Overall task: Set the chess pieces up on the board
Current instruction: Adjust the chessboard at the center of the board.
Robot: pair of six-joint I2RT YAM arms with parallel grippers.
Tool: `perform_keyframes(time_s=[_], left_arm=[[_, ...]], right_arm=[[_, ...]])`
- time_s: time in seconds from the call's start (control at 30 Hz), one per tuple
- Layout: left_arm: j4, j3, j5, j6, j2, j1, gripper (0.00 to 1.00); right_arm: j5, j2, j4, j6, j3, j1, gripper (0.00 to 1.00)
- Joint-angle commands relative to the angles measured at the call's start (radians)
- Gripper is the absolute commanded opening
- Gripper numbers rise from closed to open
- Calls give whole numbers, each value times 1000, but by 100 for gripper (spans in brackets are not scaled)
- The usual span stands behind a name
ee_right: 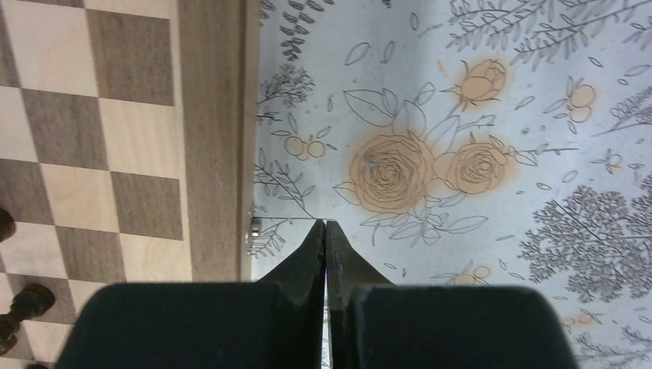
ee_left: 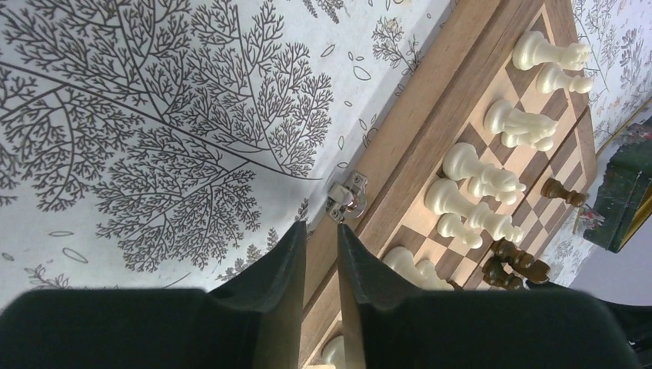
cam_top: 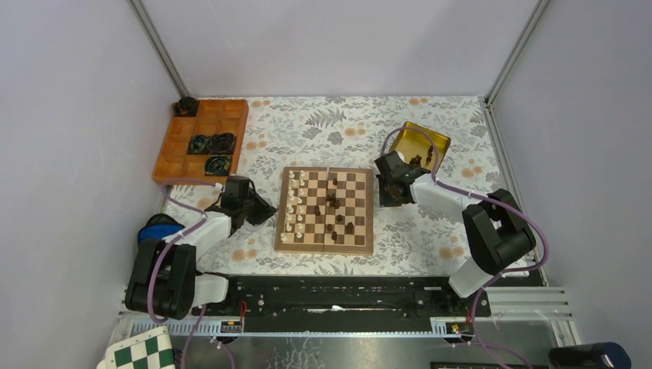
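From my console: left gripper [ee_left: 321, 231] hovers at the left rim of the board [cam_top: 323, 248], jaws a sliver apart, seemingly empty. Right gripper [ee_right: 324, 224] is pressed together over the tablecloth [ee_right: 461, 115]. Cream chess pieces [cam_top: 292, 207] line the board's left files, with dark ones mid-board.

Bench [cam_top: 430, 115] with a white cover [cam_top: 307, 123], printed with grey leaves and orange flowers. In the middle, flat on the cover, a wooden chess board [cam_top: 326, 248] with brown and pale squares. At the far left, an orange tray [cam_top: 174, 164] with little boxes, well apart from the board. At the far right, an open yellow tin [cam_top: 430, 131]. By the near left edge, a blue thing [cam_top: 158, 226], half hidden.
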Motion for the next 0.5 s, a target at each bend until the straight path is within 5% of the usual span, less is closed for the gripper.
perform_keyframes(time_s=[0.0,0.47], left_arm=[[96,-23,22,-49,22,7,25],[178,-18,74,-79,115,7,11]], right_arm=[[-43,-1,84,27,-12,12,0],[-117,120,153,26,42,16,0]])
